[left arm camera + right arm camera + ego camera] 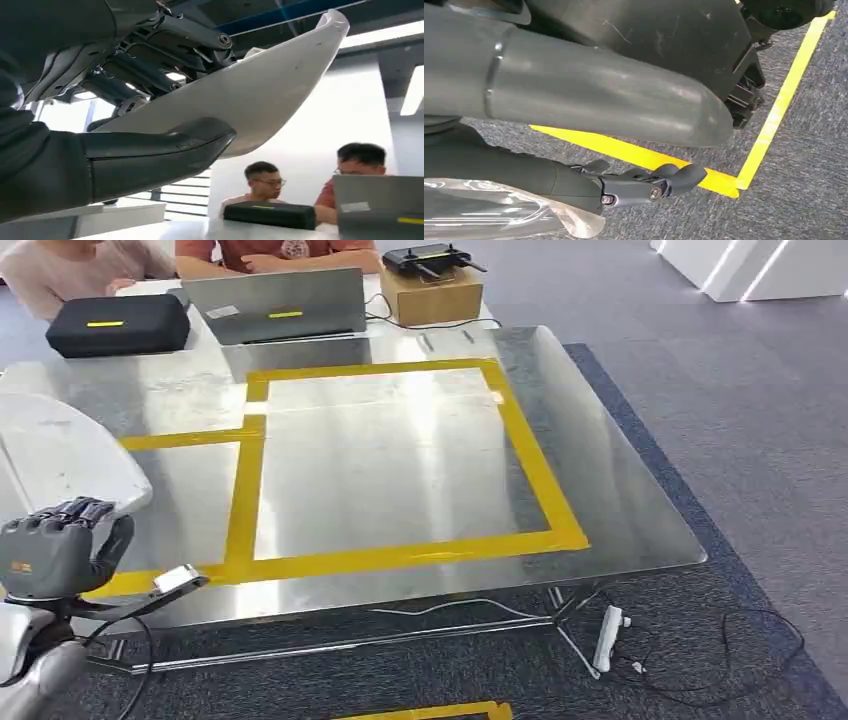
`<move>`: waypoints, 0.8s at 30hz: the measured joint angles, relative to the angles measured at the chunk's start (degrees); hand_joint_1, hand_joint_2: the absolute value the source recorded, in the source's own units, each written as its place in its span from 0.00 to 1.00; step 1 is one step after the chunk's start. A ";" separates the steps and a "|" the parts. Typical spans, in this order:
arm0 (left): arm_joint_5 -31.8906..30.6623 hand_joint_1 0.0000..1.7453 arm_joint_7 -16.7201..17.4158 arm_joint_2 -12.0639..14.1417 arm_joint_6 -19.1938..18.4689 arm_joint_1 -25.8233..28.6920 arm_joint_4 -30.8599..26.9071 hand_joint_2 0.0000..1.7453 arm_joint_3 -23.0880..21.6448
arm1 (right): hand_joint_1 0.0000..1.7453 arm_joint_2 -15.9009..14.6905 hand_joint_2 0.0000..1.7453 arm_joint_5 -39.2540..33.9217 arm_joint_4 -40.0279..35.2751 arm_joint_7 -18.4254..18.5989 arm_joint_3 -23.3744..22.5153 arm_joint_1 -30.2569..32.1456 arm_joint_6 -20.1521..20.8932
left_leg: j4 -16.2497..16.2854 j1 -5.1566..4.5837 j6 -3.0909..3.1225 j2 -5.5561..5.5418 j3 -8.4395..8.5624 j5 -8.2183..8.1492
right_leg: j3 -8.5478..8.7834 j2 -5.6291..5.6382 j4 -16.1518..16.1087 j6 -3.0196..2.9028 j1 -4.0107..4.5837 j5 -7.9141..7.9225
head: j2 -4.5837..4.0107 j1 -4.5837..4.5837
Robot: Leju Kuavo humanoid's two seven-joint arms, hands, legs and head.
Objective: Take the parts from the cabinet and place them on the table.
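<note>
Worktop (620, 500) of bare metal stretches ahead, marked with yellow tape (400, 558) in rectangles. At its near left corner the left hand (55, 550) holds a white part (60, 455), a curved, smooth shell that rises above the hand and overlaps the worktop's left edge in the head view. In the left wrist view the thumb (155, 155) presses against the underside of the part (260, 100) while the darker fingers (150, 75) clamp its other face, so the part sits gripped between them.

The right hand (624, 150) hangs over grey carpet (804, 175) crossed by yellow floor tape (774, 115). Its thumb (614, 100) lies above the slim fingers (654, 185) with a gap between; clear plastic film (489, 215) shows beside the fingers, and I cannot tell whether they hold it.

Beyond the worktop's far edge stand a black case (118, 325), a grey laptop (275, 305) and a cardboard box (432, 295), with two people (270, 252) seated behind. A white power strip (608, 637) and cables lie on the carpet under the near right corner.
</note>
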 joint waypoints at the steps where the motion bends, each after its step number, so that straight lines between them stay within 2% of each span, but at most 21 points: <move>1: -0.83 1.00 0.07 0.17 0.24 -0.57 1.33 1.00 0.33 | 0.00 0.00 0.00 0.22 0.00 0.22 0.13 -0.03 0.11 | 0.00 0.00 0.03 0.00 0.00 0.02 | 0.00 -0.01 0.00 0.00 0.00 0.00 | 0.00 -0.02; 7: -8.04 1.00 0.96 1.79 1.03 -6.06 11.89 1.00 0.83 | 0.00 -0.02 0.00 0.79 -0.11 0.92 0.66 -0.59 0.72 | -0.01 0.10 0.02 0.00 0.01 0.12 | -0.03 0.01 0.11 -0.01 0.08 0.01 | 0.00 0.00; 10: -8.70 1.00 0.98 2.36 1.35 -7.55 14.97 1.00 0.83 | 0.00 -0.02 0.00 0.90 -0.28 1.09 0.83 -0.62 0.79 | -0.01 0.10 0.02 0.00 0.02 0.13 | -0.05 0.03 0.14 -0.01 0.09 0.00 | 0.00 -0.02; 13: -12.83 1.00 1.66 3.15 0.59 -9.19 17.92 1.00 0.35 | 0.00 -0.02 0.00 1.09 -0.35 1.18 0.98 -0.79 1.16 | -0.01 0.12 0.02 0.00 0.01 0.13 | -0.06 0.04 0.14 -0.01 0.11 0.00 | 0.00 0.00; 18: -13.74 1.00 1.60 3.93 0.57 -12.01 21.85 1.00 -0.78 | 0.00 -0.02 0.00 1.33 -0.57 1.40 1.11 -1.09 1.42 | -0.01 0.11 0.02 0.00 0.01 0.13 | -0.05 0.03 0.14 -0.01 0.11 0.00 | 0.00 -0.02; 24: -14.49 1.00 -0.75 4.06 0.44 -16.98 27.28 1.00 -4.18 | 0.00 -0.02 0.00 2.01 -0.83 1.77 1.92 -1.83 2.23 | 0.00 0.09 0.05 0.00 0.01 0.17 | -0.05 0.04 0.14 -0.03 0.09 0.04 | 0.00 -0.04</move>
